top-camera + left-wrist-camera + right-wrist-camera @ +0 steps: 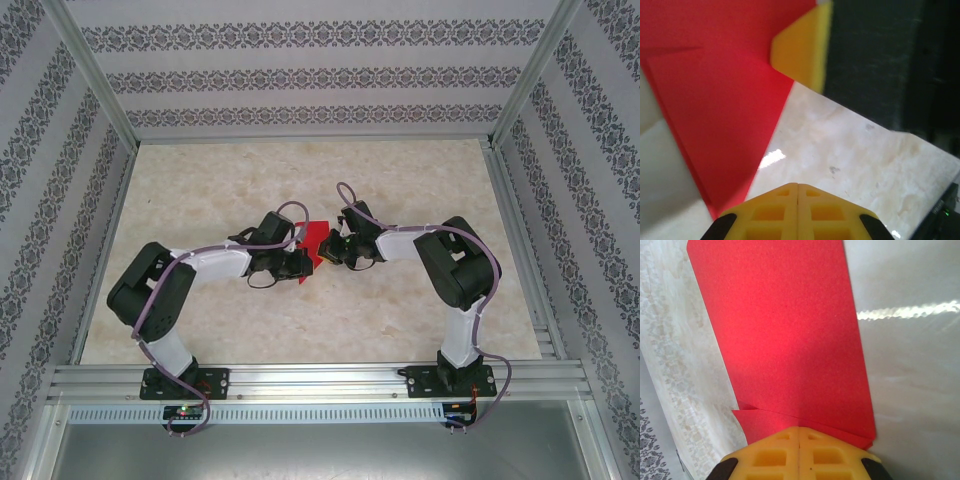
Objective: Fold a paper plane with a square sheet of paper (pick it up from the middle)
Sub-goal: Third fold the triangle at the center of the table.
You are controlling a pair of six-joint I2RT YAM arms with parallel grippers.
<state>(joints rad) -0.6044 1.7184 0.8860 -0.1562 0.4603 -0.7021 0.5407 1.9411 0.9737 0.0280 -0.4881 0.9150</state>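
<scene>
Red sheet of paper [317, 240]: lies at mid-table, between the 2 gripper tips, partly folded and not yet a dart.
Sheet, right wrist view: a long red panel [785, 330] with straight sides runs away from the camera. A second layer peeks out at its near left corner.
Sheet, left wrist view: the red surface [720, 100] narrows to a point near the camera. A faint crease crosses its upper left part, and a doubled edge runs down its left side.
Right gripper [798, 435]: clenched, the 2 yellow fingers meeting at a thin seam. The sheet's near edge passes under the tips; whether it is pinched or only pressed cannot be told.
Right finger [802, 47]: seen from the left wrist, 1 yellow finger sits over the sheet's far right edge.
Left gripper [798, 192]: clenched, fingers together, grasping nothing. The sheet's pointed end lies just beside the tips, to their left.
Arms: both reach inward from the near edge, the left gripper [303, 264] and the right gripper [330, 250] close together.
Table [250, 180]: pale marbled surface, glossy.
Surround: patterned walls [300, 70] on 3 sides.
</scene>
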